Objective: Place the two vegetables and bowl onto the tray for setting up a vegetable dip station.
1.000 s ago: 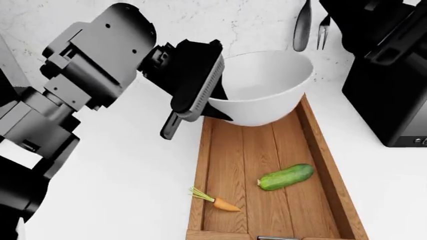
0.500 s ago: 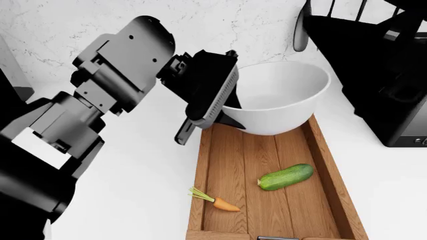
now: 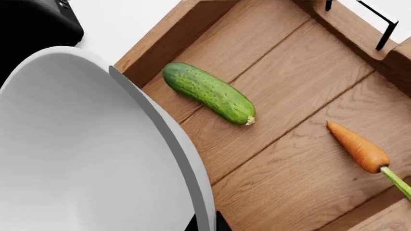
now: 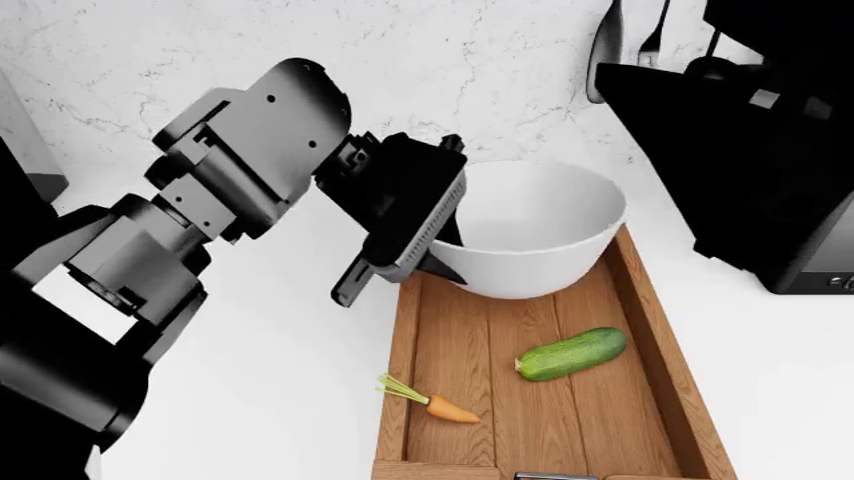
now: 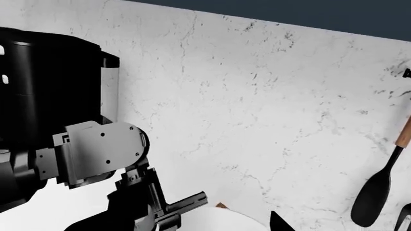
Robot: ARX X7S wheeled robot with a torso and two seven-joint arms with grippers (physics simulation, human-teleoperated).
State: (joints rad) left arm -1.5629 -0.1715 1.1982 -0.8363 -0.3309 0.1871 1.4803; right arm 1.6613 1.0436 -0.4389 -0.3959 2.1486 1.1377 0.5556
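My left gripper [image 4: 447,252] is shut on the near-left rim of the white bowl [image 4: 534,225] and holds it over the far end of the wooden tray [image 4: 643,300]. I cannot tell whether the bowl touches the planks. In the left wrist view the fingertips [image 3: 222,222] pinch the bowl's rim [image 3: 186,159]. The green cucumber [image 4: 571,353] and the small orange carrot [image 4: 447,407] lie on the tray's planks [image 3: 301,72]; both show in the left wrist view, cucumber [image 3: 207,92] and carrot [image 3: 357,147]. My right arm [image 4: 747,130] hangs high at the right, one fingertip [image 5: 281,224] showing, holding nothing.
A black appliance [image 4: 814,250] stands right of the tray. Utensils [image 4: 607,50] hang on the marble wall behind, and a spatula [image 5: 378,187] shows in the right wrist view. The tray's wire handle [image 3: 378,19] is at its near end.
My left gripper has swung the bowl slightly right, then lowered and levelled it over the tray's far end. The right arm has shifted leftward across the upper right.
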